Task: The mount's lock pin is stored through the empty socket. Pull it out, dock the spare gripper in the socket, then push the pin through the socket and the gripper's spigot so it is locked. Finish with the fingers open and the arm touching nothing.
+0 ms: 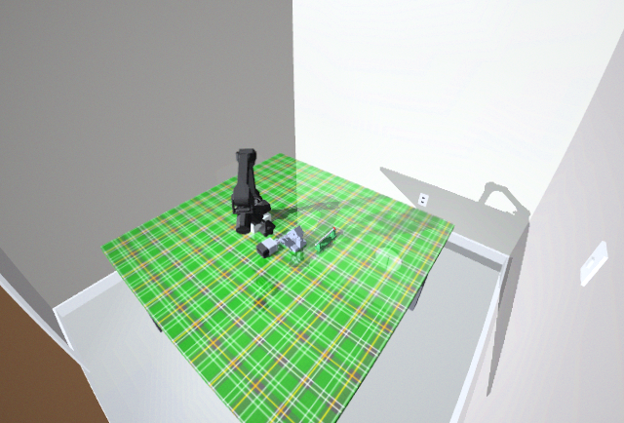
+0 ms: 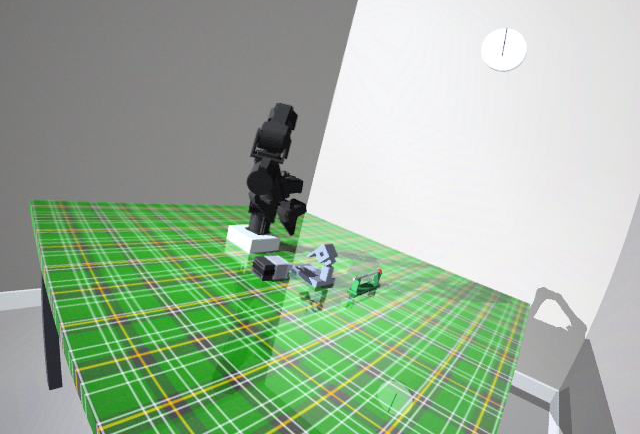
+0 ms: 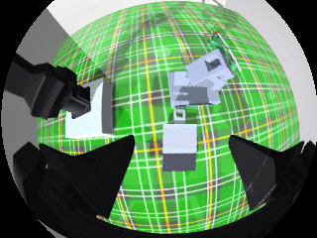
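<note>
The wrist view shows the square hole in the spare gripper's spigot [image 3: 179, 115], unreadable in the top view. The exterior view bares the white base [image 2: 252, 243] [image 3: 89, 116], mostly hidden by the arm [image 1: 245, 181] [image 2: 272, 135] from the top. The lock pin [image 1: 325, 236] [image 2: 367, 275] [image 3: 232, 54] is a slim, pale rod with a red end, lying along a green holder [image 1: 328, 242] [image 2: 364, 287] [image 3: 216, 44]. In the top view it sits at three o'clock from the grey mount [image 1: 293, 240] [image 2: 321, 276] [image 3: 193, 94]; the spare gripper [image 1: 266, 247] [image 2: 270, 268] [image 3: 185, 141] lies towards eight o'clock, undocked. The pincer [image 1: 269, 217] [image 2: 296, 212] [image 3: 185, 141] is wide open, holding nothing.
</note>
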Action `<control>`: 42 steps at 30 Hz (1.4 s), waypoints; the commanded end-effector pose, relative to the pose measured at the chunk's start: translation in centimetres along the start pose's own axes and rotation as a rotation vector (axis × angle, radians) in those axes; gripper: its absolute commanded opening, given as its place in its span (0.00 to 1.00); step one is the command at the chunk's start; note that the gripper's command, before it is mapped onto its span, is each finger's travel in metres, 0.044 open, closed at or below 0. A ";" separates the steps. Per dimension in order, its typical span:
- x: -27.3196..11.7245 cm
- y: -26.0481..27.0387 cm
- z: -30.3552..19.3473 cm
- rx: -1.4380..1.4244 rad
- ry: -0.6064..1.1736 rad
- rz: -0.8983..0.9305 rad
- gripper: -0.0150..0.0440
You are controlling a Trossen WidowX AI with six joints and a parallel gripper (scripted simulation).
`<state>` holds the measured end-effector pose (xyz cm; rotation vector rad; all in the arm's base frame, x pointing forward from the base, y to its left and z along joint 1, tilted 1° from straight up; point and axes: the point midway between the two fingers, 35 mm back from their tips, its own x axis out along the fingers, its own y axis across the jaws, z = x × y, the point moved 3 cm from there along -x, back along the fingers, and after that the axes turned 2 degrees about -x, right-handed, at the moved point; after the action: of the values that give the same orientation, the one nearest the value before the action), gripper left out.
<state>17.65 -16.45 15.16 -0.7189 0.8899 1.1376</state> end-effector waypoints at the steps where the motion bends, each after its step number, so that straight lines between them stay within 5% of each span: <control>1: 0.4 0.1 0.0 -0.013 -0.009 -0.006 1.00; 11: 5.8 -0.1 -3.0 -0.013 -0.009 -0.006 1.00; 42: 9.9 -0.3 -5.3 -0.013 -0.009 -0.006 1.00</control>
<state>18.40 -16.78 4.39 -0.7354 0.8756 1.1421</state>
